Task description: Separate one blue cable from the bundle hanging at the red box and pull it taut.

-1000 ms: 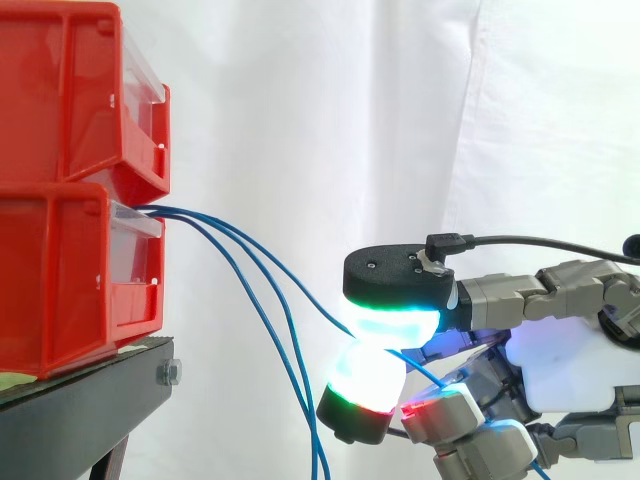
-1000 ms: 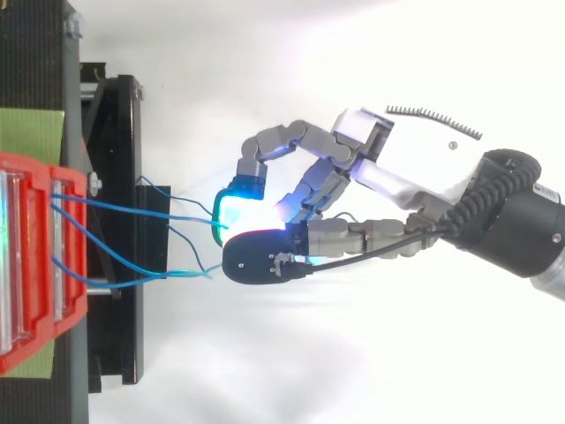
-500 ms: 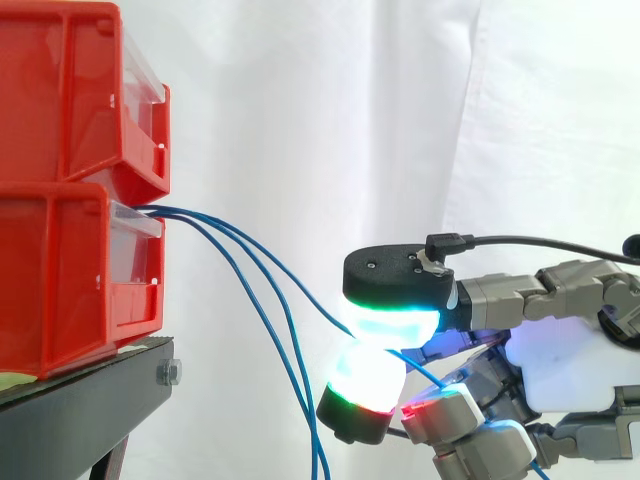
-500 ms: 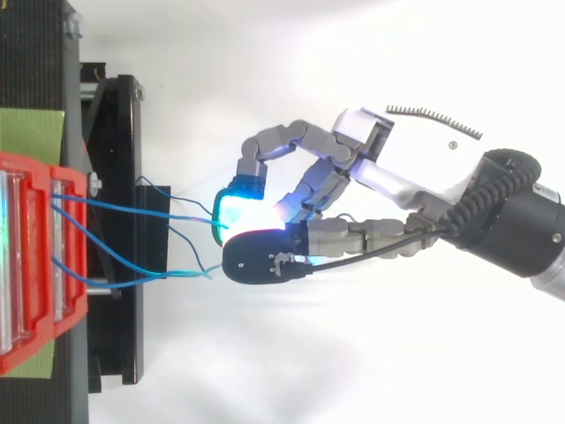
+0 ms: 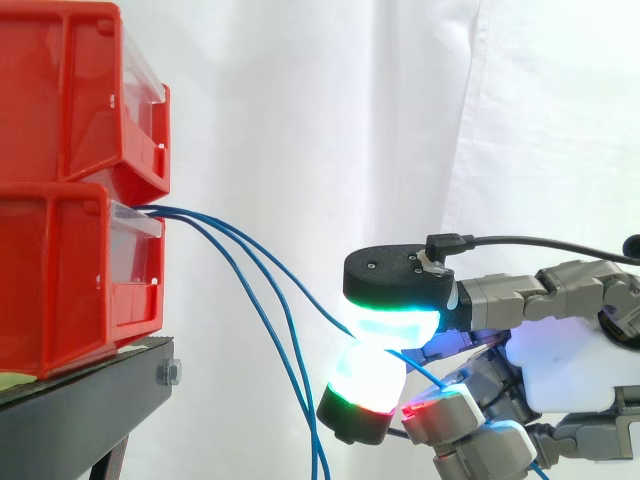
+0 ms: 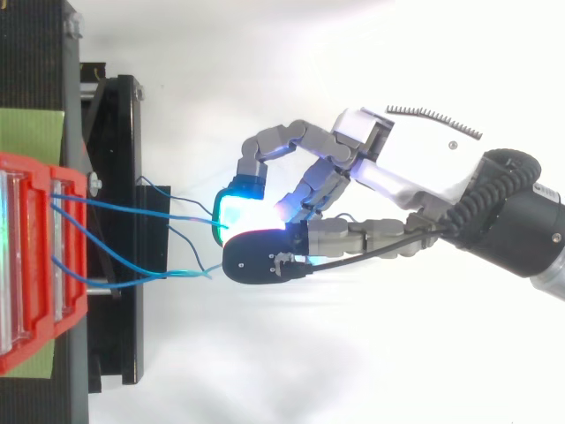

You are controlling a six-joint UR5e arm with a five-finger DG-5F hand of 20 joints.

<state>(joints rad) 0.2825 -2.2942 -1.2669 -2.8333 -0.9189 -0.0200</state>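
**View comparison.** The side view shows two red bins stacked, upper bin on lower bin. The blue cables leave the front opening of the lower bin. One blue cable runs in a shallow curve down and right to the hand. It is pinched there between two glowing fingertips, one pad above it and one below. The remaining fingers are curled beneath. The slack cables drop past the lower edge of the view, apart from the hand. The top view shows the cables leaving the bin front at separate points along its width. It also shows the hand on the arm, which enters from the right edge.

**Surface and room.** The bins rest on a black stand. In the top view a green sheet lies under them. A white curtain forms the background.

**Change from earlier frames.** None visible. The hand, the pinched cable and the slack cables hold the same positions as one second ago.
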